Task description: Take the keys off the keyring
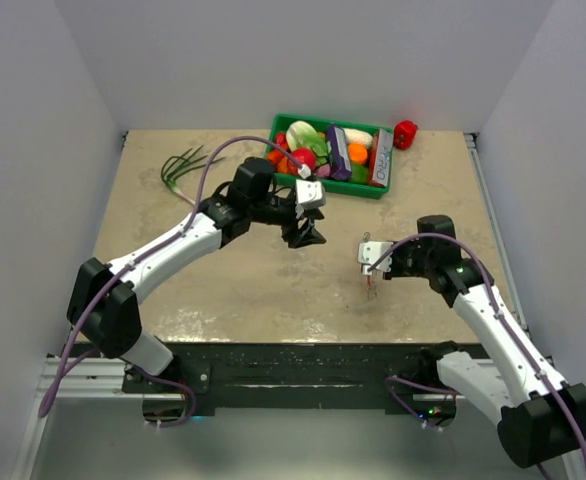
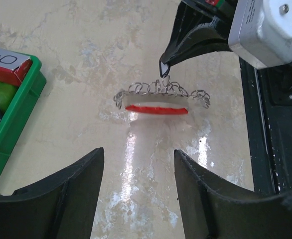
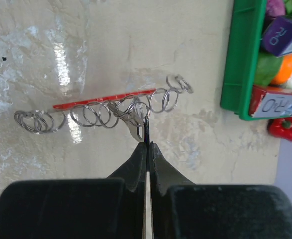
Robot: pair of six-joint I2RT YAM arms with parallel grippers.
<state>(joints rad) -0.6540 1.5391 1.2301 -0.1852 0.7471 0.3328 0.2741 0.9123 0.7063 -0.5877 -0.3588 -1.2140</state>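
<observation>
Plainly, nothing is off yet. The right gripper (image 3: pixel 147 145) is pinched tight on the keyring (image 3: pixel 101 115), holding its string of silvery loops and the red tag (image 3: pixel 103 98) above the bench (image 1: pixel 223 290), right of centre. The left gripper (image 2: pixel 138 194) waits with its jaws apart, near on the left. The keys (image 3: pixel 132 130) are hard to pick out among the loops, so their number cannot be told.
</observation>
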